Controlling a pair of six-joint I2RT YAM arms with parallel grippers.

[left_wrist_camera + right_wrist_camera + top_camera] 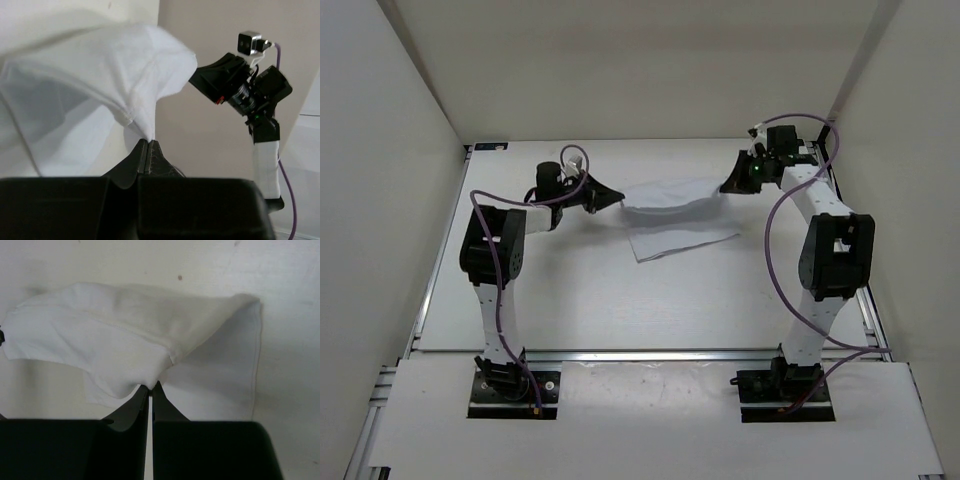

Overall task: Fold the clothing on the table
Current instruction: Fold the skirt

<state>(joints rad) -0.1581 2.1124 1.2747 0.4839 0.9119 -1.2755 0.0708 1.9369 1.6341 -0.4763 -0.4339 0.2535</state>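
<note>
White clothing (675,228) on table (620,300), raised edge pinched at 9 o'clock in closed left gripper (619,202), at 3 o'clock in closed right gripper (724,188); rest flat.

A robotics lab cell: white table (580,300) with aluminium rails (640,355), boxed by plain white walls (650,60)

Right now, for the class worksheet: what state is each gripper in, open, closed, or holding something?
Left gripper: closed, pinching one edge of the clothing.
Right gripper: closed, pinching the opposite edge of the clothing.
</note>
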